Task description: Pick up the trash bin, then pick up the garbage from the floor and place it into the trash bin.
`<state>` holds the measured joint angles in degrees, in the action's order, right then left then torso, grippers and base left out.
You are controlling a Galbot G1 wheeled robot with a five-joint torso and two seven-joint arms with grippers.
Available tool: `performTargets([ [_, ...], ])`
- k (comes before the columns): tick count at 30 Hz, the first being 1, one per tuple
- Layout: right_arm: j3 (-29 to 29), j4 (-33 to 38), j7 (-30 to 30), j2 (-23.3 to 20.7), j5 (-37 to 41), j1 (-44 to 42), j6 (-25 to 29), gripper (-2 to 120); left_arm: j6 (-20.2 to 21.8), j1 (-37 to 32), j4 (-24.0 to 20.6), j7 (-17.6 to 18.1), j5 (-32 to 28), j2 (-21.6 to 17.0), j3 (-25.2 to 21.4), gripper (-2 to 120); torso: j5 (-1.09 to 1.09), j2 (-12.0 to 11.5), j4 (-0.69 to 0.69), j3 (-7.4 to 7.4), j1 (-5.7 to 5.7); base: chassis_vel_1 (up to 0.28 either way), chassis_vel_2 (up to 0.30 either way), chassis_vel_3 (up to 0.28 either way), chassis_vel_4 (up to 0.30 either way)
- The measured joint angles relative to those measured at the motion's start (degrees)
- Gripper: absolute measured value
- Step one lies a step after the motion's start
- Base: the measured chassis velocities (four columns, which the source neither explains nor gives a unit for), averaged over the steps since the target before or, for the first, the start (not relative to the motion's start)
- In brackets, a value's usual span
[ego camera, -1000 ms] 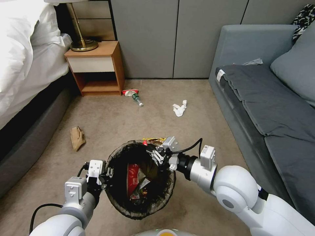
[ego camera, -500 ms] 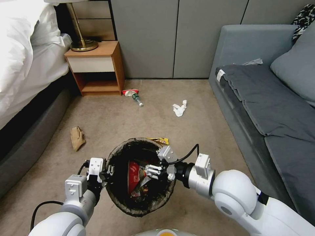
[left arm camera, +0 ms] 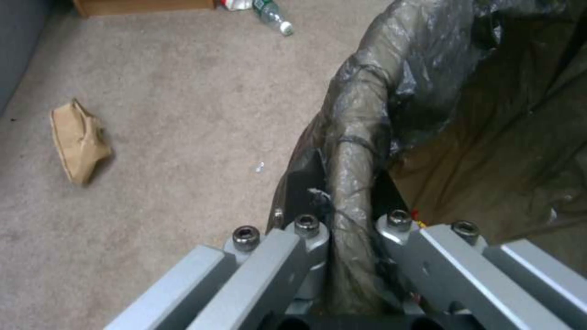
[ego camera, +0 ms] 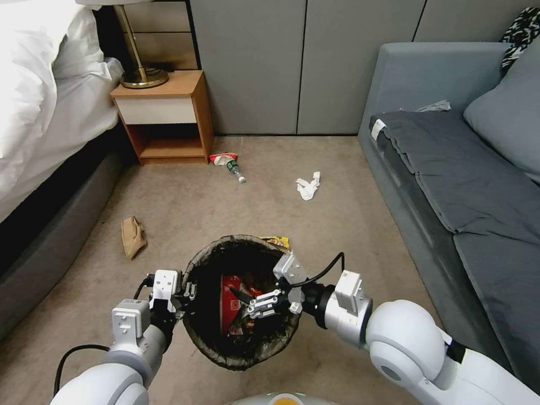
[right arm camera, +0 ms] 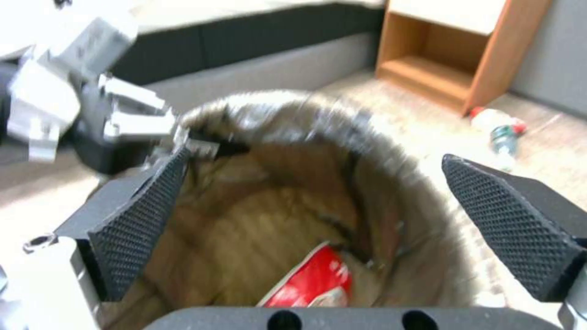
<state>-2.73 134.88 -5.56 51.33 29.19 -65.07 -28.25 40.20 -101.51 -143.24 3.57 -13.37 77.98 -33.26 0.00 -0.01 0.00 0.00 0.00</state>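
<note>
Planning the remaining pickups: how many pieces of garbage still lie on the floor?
5: red packet and bottle by the nightstand, tissue mid-floor, paper bag left, yellow wrapper behind the bin, which may hide more.

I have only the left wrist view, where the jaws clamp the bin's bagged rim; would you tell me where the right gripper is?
Observer: The right gripper hangs over the mouth of the trash bin, its jaws open with nothing between them.
Operator: Thank you. Is anything in the bin?
Observer: Yes, a red crumpled packet lies inside.
Operator: I see a brown paper bag and a plastic bottle on the floor. Is there other litter?
Observer: A white crumpled tissue lies on the carpet towards the sofa.
</note>
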Motion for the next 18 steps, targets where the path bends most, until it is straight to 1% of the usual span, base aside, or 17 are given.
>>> performTargets([
  [2, 0.2, 0.2, 0.1, 0.0, -0.1, -0.2, 0.2, 100, 0.0, 0.0, 0.0, 0.0, 0.0, 0.0, 0.0, 1, 0.0, 0.0, 0.0, 0.0, 0.0, 0.0, 0.0, 0.0, 0.0],
  [5, 3.2, 2.4, 1.7, 0.2, -1.2, -2.9, 4.0, 100, -1.2, -0.1, 0.0, -1.9, 0.5, 0.0, -0.1, 1, 0.0, 0.0, 0.0, 0.0, 0.0, 0.0, 0.0, 0.0, 0.0],
  [6, 3.2, 2.4, 1.7, 0.2, -1.2, -2.9, 4.0, 100, -1.2, -0.1, 0.0, -1.9, 0.5, 0.0, -0.1, 1, 0.0, 0.0, 0.0, 0.0, 0.0, 0.0, 0.0, 0.0, 0.0],
  [8, 4.6, 3.0, 2.1, 0.4, -2.4, -4.5, 7.2, 100, -1.4, -0.2, 0.0, -2.2, 0.7, 0.0, -0.1, 1, 0.0, 0.0, -0.01, 0.0, 0.0, 0.0, 0.0, 0.0, 0.0],
  [9, 6.3, 3.5, 2.9, 0.8, -4.8, -6.3, 10.7, 100, -1.4, -0.2, 0.0, -2.3, 0.8, 0.0, -0.2, 1, 0.0, 0.0, -0.01, 0.0, 0.0, 0.0, 0.0, 0.0, 0.0],
  [10, 6.3, 3.5, 2.9, 0.8, -4.8, -6.3, 10.7, 100, -1.4, -0.2, 0.0, -2.3, 0.8, 0.0, -0.2, 1, 0.0, 0.0, -0.01, 0.0, 0.0, 0.0, 0.0, 0.0, 0.0],
  [13, 10.6, 4.6, 4.8, 1.5, -7.2, -9.1, 15.8, 100, -1.4, -0.2, 0.0, -2.3, 0.9, 0.0, -0.4, 1, 0.0, 0.0, 0.0, 0.0, 0.0, 0.0, 0.0, 0.0, 0.0],
  [15, 11.2, 4.8, 5.4, 1.6, -7.2, -9.4, 16.2, 100, -1.4, -0.3, 0.0, -2.3, 0.9, 0.0, -0.5, 1, 0.0, 0.0, -0.01, 0.0, 0.0, 0.0, 0.0, 0.0, 0.0],
  [16, 13.0, 5.4, 7.0, 2.0, -6.9, -10.2, 17.2, 100, -1.4, -0.4, 0.0, -2.3, 0.9, 0.1, -0.6, 1, 0.0, 0.0, 0.0, 0.0, 0.0, 0.0, 0.0, 0.0, 0.0],
  [17, 16.6, 6.0, 9.5, 3.0, -5.9, -11.9, 17.8, 100, -1.4, -0.5, 0.0, -2.2, 0.8, 0.2, -0.8, 1, 0.0, 0.0, 0.02, 0.0, 0.0, 0.0, 0.0, 0.0, 0.0],
  [18, 16.6, 6.0, 9.5, 3.0, -5.9, -11.9, 17.8, 100, -1.4, -0.5, 0.0, -2.2, 0.8, 0.2, -0.8, 1, 0.0, 0.0, 0.02, 0.0, 0.0, 0.0, 0.0, 0.0, 0.0],
])
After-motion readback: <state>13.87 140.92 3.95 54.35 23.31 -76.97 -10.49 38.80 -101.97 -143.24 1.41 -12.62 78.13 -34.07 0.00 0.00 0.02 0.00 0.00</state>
